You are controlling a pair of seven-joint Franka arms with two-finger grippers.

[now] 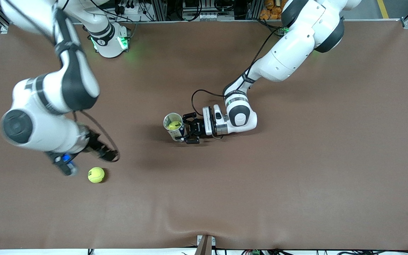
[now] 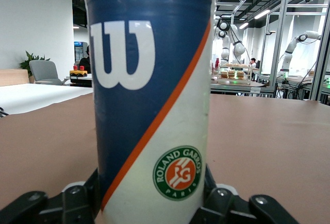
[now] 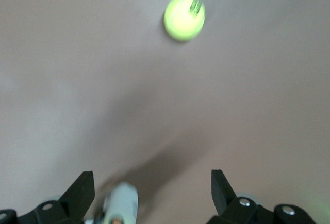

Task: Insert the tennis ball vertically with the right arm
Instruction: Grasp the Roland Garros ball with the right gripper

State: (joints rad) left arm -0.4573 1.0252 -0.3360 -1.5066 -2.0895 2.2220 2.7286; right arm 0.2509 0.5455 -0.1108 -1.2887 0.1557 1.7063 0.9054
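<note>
The loose tennis ball [image 1: 96,175] lies on the brown table [image 1: 296,177] toward the right arm's end, nearer the front camera than the can [image 1: 174,126] and well apart from it. It looks like an ordinary felt-covered ball — light, springy, with a fuzzy skin that should give the pads good friction, though being round it will likely roll away if nudged off-centre. The best hold is probably across its widest part, fingers coming straight down on either side so that the ball hangs below the gripper, ready for a vertical drop. The right gripper [image 1: 83,156] hovers above the table just beside the ball, not touching it; in the right wrist view its two black fingertips [image 3: 81,190] stand wide apart with nothing between them, and the ball [image 3: 184,16] sits ahead of the gap, not inside it. The can — a blue-and-white Wilson tube with an orange stripe and a Roland Garros badge [image 2: 178,173] — stands upright near the middle of the table, mouth open to the top. One yellow ball [image 1: 175,125] already rests inside it. The left gripper [image 1: 192,128] clamps the can from the side, fingers [image 2: 77,201] pressed to either side of its body [image 2: 149,95], steadying it. The tube looks thin-walled and light, so it would probably tip if bumped at the rim without that hold.
</note>
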